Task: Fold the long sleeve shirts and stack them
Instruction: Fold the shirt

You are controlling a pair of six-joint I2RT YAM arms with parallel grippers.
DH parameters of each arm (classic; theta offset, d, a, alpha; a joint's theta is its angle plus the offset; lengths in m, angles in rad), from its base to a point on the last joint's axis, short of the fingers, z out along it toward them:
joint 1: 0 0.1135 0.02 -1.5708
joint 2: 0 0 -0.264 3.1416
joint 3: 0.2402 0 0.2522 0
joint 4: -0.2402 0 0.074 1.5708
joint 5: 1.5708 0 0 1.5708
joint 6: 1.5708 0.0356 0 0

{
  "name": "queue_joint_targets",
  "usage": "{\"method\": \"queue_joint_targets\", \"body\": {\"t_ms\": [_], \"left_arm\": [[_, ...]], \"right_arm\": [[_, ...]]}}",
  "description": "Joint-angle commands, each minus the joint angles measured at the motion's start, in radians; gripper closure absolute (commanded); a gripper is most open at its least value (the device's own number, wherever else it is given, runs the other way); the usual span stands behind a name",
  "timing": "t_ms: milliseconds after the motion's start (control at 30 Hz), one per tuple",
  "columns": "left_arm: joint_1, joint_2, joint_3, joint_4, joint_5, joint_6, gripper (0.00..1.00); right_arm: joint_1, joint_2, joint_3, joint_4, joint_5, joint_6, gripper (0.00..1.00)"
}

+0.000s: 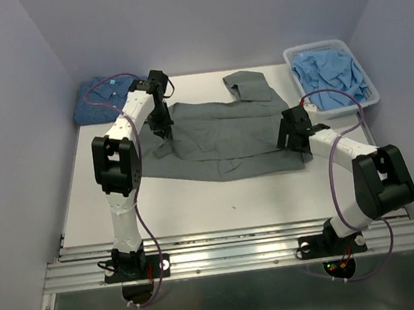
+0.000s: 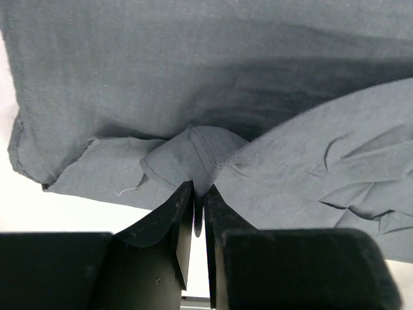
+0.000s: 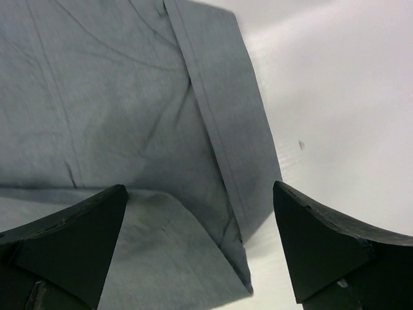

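We have the slate-grey shirt [image 1: 227,134] spread on the desk [image 1: 219,198], left jaws clamped on a tuck at its left edge, probably to draw a fold across. Our right jaws gape above its right hem, ready to grip. The folded blue shirt [image 1: 103,99] sits far-left, seemingly the stack's base.
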Motion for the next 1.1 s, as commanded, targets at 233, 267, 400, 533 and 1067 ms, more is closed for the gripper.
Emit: {"method": "queue_joint_targets", "body": {"t_ms": [233,267,400,533,1067], "left_arm": [[-0.011,0.009,0.032,-0.014,-0.010,0.032,0.72],[-0.011,0.013,0.035,-0.019,-0.027,0.030,0.70],[-0.004,0.034,0.071,-0.048,-0.116,0.012,0.65],[0.012,0.060,0.101,-0.072,-0.163,-0.005,0.58],[0.071,-0.185,-0.123,0.147,-0.066,-0.044,0.01]], "right_arm": [[-0.008,0.081,0.136,0.068,0.044,-0.027,0.00],[-0.008,0.080,0.136,0.069,0.044,-0.029,0.00],[-0.008,0.075,0.127,0.069,0.040,-0.027,0.00],[-0.008,0.066,0.119,0.078,0.029,-0.037,0.00],[-0.008,-0.084,0.095,0.136,-0.241,-0.093,0.00]]}}
